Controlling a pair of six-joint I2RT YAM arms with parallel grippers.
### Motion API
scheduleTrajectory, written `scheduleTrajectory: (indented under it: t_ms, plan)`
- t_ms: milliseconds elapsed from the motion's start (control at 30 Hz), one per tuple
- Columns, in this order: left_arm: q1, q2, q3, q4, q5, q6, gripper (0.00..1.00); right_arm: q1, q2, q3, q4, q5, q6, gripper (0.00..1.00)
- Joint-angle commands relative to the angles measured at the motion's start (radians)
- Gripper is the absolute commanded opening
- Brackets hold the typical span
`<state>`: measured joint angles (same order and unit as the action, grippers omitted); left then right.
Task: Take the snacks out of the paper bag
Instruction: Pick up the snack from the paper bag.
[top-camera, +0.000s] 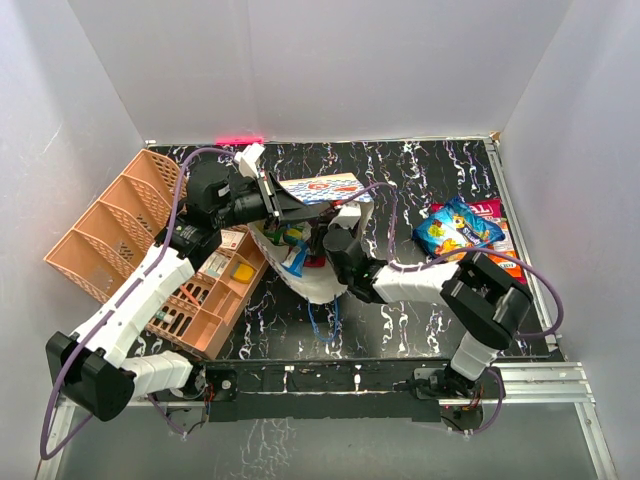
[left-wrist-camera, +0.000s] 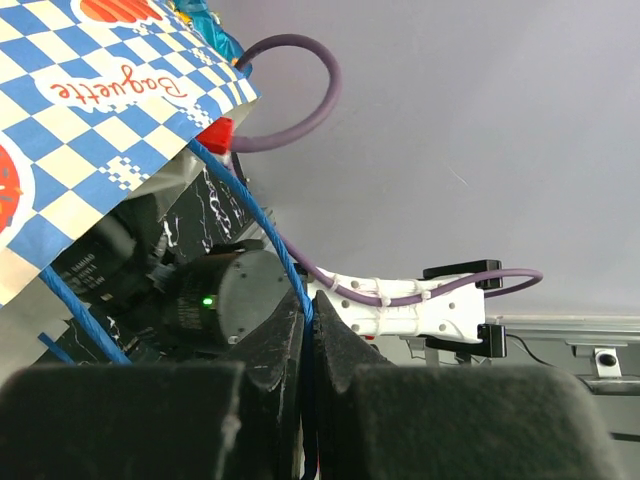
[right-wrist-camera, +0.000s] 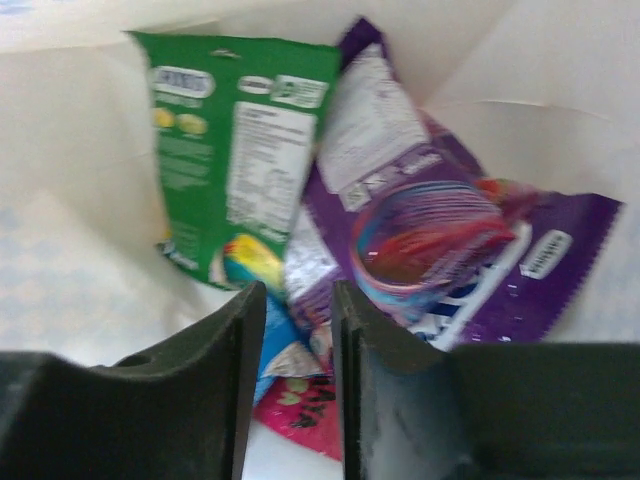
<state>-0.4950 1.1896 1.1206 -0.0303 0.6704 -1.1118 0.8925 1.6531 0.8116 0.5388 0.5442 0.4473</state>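
Snacks (right-wrist-camera: 430, 230) lie inside the paper bag (top-camera: 322, 187), midway between the table's (top-camera: 385, 335) left and right edges. My left end effector (left-wrist-camera: 308, 330) is clamped on its blue cord handle (left-wrist-camera: 240, 200), probably to keep the mouth up; my right end effector (right-wrist-camera: 297, 295), slightly parted and apparently empty, hangs just above them
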Motion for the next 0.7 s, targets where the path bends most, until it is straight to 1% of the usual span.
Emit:
scheduleTrajectory:
  t_ms: [0, 33, 100, 133, 167, 200, 333, 367, 533, 600, 667]
  plan:
    - [-0.004, -0.006, 0.06, 0.019, 0.017, 0.003, 0.0, -0.001, 0.039, 0.073, -0.129, 0.269, 0.158, 0.42]
    - [-0.004, -0.004, 0.063, 0.016, 0.017, 0.004, 0.0, -0.002, 0.047, 0.085, -0.161, 0.309, 0.205, 0.47]
    - [-0.003, -0.002, 0.068, 0.01, 0.02, 0.006, 0.0, -0.004, 0.062, 0.103, -0.178, 0.341, 0.248, 0.55]
    - [-0.004, -0.002, 0.068, 0.009, 0.021, 0.006, 0.0, -0.006, 0.073, 0.111, -0.18, 0.344, 0.268, 0.63]
    - [-0.003, -0.001, 0.067, 0.009, 0.023, 0.006, 0.0, -0.011, 0.079, 0.118, -0.181, 0.336, 0.287, 0.67]
    - [-0.004, -0.002, 0.065, 0.01, 0.024, 0.006, 0.0, -0.02, 0.085, 0.123, -0.187, 0.316, 0.313, 0.69]
    - [-0.004, -0.007, 0.062, 0.011, 0.023, 0.003, 0.0, -0.067, 0.086, 0.128, -0.187, 0.197, 0.417, 0.71]
    - [-0.004, -0.008, 0.063, 0.011, 0.025, 0.003, 0.0, -0.076, 0.112, 0.127, -0.174, 0.179, 0.422, 0.72]
    - [-0.004, -0.009, 0.064, 0.008, 0.031, 0.003, 0.0, -0.086, 0.104, 0.111, -0.108, 0.153, 0.406, 0.7]
    - [-0.004, -0.012, 0.058, 0.018, 0.029, 0.001, 0.0, -0.096, 0.105, 0.108, -0.119, 0.151, 0.451, 0.7]
    - [-0.004, -0.014, 0.056, 0.028, 0.03, -0.005, 0.0, -0.116, 0.108, 0.098, -0.113, 0.117, 0.487, 0.7]
